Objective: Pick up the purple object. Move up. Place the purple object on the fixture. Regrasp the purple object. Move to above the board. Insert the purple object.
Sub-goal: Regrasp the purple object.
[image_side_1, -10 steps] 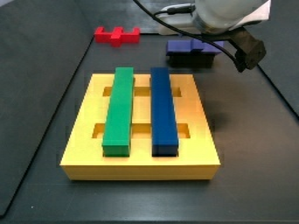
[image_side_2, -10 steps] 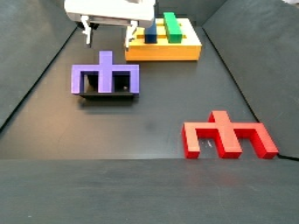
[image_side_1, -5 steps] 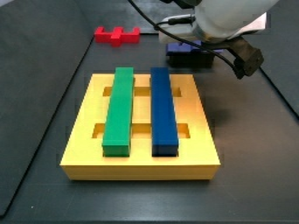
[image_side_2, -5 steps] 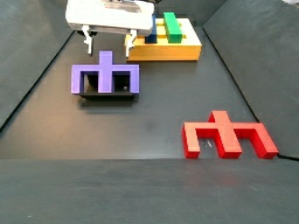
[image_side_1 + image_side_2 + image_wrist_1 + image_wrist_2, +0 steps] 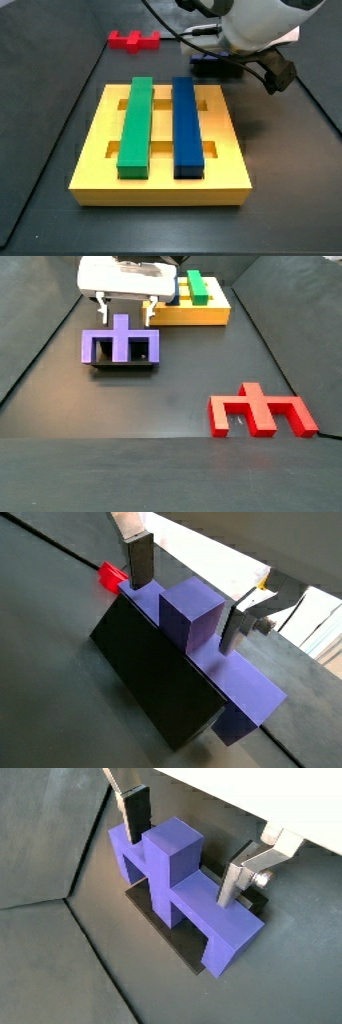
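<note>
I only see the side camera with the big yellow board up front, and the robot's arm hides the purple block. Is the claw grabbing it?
Observer: Not grabbing. In a wrist view the gripper is open, its fingers on either side of the purple object's middle prong, with gaps showing.
Operator: What's the block sitting on?
Observer: A wrist view shows it resting on the black fixture, not on the bare floor.

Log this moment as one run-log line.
phase: regrasp | purple object: on fixture | gripper: open, straddling middle prong | board: awaiting insert
</note>
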